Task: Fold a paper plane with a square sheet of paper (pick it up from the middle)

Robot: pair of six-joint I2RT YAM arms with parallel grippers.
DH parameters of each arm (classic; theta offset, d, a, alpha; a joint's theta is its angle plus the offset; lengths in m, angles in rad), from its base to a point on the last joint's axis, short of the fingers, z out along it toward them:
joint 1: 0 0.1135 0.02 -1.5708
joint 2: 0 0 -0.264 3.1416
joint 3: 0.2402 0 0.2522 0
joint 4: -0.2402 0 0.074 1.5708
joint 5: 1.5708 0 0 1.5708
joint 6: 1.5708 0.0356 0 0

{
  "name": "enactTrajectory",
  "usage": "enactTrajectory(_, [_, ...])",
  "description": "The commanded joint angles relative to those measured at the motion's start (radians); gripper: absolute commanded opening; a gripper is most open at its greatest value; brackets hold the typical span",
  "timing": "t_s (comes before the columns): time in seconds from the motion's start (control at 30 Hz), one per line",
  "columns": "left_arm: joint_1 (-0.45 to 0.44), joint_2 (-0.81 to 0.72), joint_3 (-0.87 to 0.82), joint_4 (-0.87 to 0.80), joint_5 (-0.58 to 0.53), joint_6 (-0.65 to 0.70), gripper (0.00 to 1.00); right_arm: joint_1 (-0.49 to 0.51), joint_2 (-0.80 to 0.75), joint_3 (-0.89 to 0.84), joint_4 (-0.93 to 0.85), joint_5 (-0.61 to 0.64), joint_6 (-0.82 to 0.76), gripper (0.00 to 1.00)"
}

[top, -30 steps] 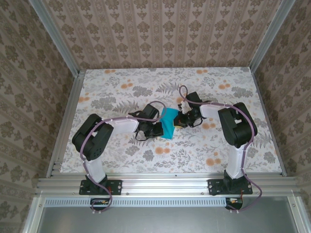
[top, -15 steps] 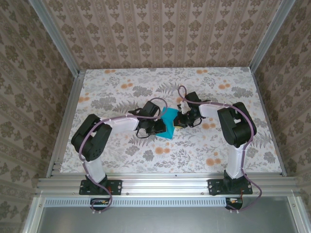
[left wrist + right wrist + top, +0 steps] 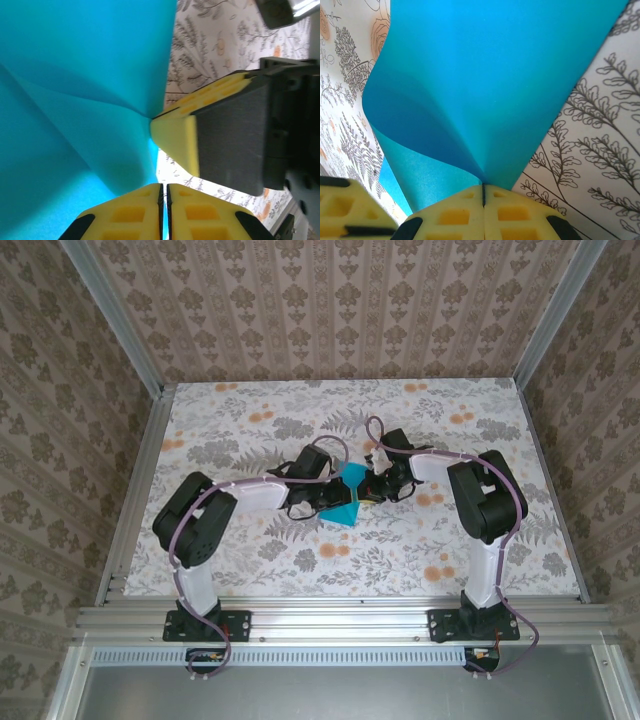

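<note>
Left gripper (image 3: 164,187) moves just above, and right gripper (image 3: 483,189) pinches, the square sheet of paper (image 3: 345,508) near the table's (image 3: 450,540) middle.
The right's jaws are pressed together on a curled fold; the left's are slightly apart and empty over the sheet.

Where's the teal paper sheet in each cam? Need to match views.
Top external: teal paper sheet at the centre of the floral table cover.
Left wrist: covers the left half of the frame, running down to the left gripper at bottom centre.
Right wrist: upper centre, curling down into the right gripper.
Shared landmark: the floral table cover, beside the sheet in all three views.
</note>
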Motion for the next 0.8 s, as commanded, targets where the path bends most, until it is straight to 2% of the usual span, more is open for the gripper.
enactTrajectory(0.0, [-0.004,0.016,0.005,0.01,0.008,-0.009,0.13,0.004,0.036,0.014,-0.054,0.061,-0.015,0.07])
enactTrajectory(0.77, [-0.004,0.062,0.014,-0.009,0.007,-0.002,0.12,0.003,0.037,0.019,-0.059,0.064,-0.01,0.07])
